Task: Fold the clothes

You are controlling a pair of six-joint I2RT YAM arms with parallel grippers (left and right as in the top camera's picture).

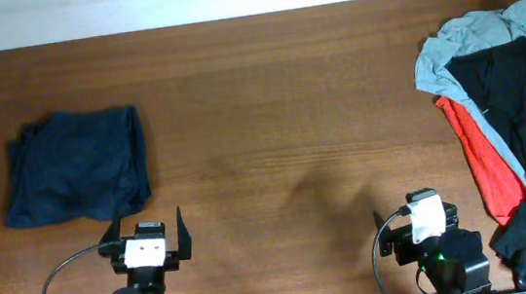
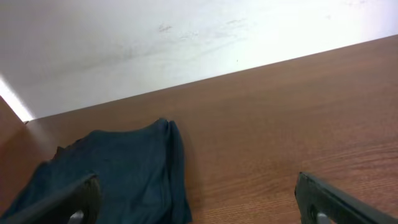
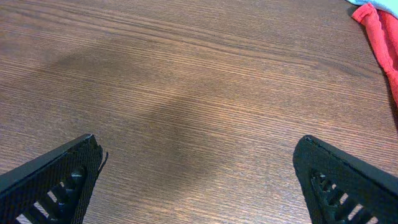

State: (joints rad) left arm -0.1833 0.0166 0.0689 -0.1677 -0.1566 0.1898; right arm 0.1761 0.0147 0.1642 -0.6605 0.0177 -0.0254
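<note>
Record left gripper [image 1: 146, 223] and right gripper [image 3: 196, 140] at near edge of table [image 1: 268, 98], both spread wide, holding nothing. Locate navy shorts [image 1: 74, 167] lying near left edge; heaped garments [image 1: 514, 111] at right edge.

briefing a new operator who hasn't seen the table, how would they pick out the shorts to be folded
Start from the brown wooden table and go to its left side, just beyond the left gripper. There the navy shorts lie alone as a dark blue bundle. The other clothes, a grey shirt, a red shirt and a black garment, are heaped together at the right edge.
</note>
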